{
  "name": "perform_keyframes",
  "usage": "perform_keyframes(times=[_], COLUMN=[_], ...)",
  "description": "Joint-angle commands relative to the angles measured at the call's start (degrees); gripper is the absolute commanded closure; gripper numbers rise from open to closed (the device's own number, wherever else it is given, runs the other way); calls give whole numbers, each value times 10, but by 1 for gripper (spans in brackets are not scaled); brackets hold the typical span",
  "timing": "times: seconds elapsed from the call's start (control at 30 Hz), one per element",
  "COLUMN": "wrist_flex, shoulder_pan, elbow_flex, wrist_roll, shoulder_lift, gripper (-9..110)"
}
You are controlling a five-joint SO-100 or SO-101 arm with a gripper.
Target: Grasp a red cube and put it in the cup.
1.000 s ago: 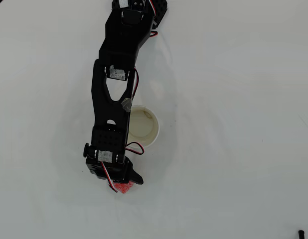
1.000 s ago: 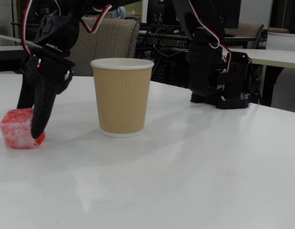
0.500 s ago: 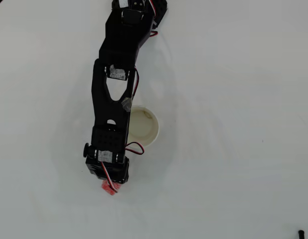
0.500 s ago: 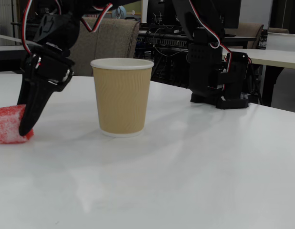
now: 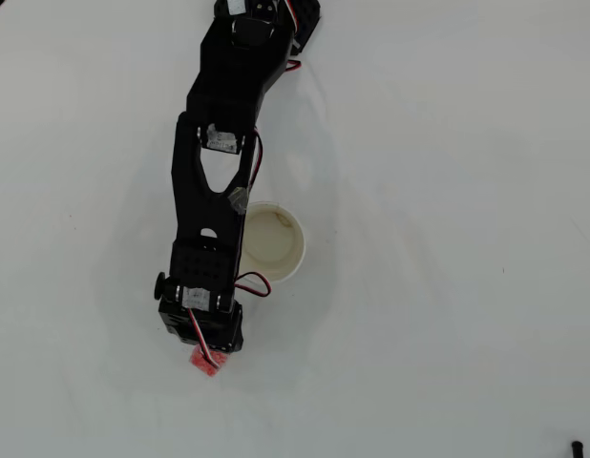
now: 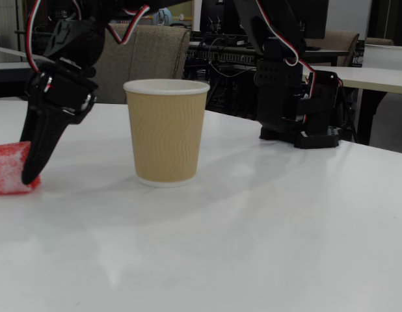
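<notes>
Table (image 5: 448, 191): plain white, slightly glossy; in the fixed view it carries a soft reflection of the cup. Room behind, fixed view: a beige chair back (image 6: 146, 55), a second white table (image 6: 363, 75) to the right, dark equipment and tangled cables beyond the cup.

Cup (image 6: 166, 130) taken as landmark. It stands upright near the table's middle; corrugated tan wall, white rolled rim, cream inside seen from overhead (image 5: 271, 240).

Arm base (image 6: 298, 97) is behind and to the right of the cup in the fixed view, well apart from it. In the overhead view the black arm (image 5: 214, 181) runs down alongside the cup's left rim and overlaps its edge.

Gripper (image 5: 205, 355): beyond the cup, at the lower left of it overhead; left of it in the fixed view. One black finger (image 6: 41, 146) tilts down in front of the red cube (image 6: 9, 169), touching its right face. The other finger is hidden, so cannot tell how wide the jaws stand or whether the cube is gripped.

Red cube rests on the table, well left of the cup, partly cut by the picture's edge.

Small dark object (image 5: 576, 446) at the overhead view's lower-right corner, far from the cup; unidentified.
</notes>
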Motion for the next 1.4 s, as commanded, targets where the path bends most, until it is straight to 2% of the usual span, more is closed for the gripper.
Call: perform_keyframes(times=[0.0,0.3,0.47,1.37], wrist_flex=[-24,-32,-27,21], shoulder_pan=[9,18,18,-4], elbow_flex=[-54,-59,-59,-96], wrist_roll=[-4,-17,-21,-4], shoulder_lift=[4,-7,-3,41], gripper=[82,77,69,69])
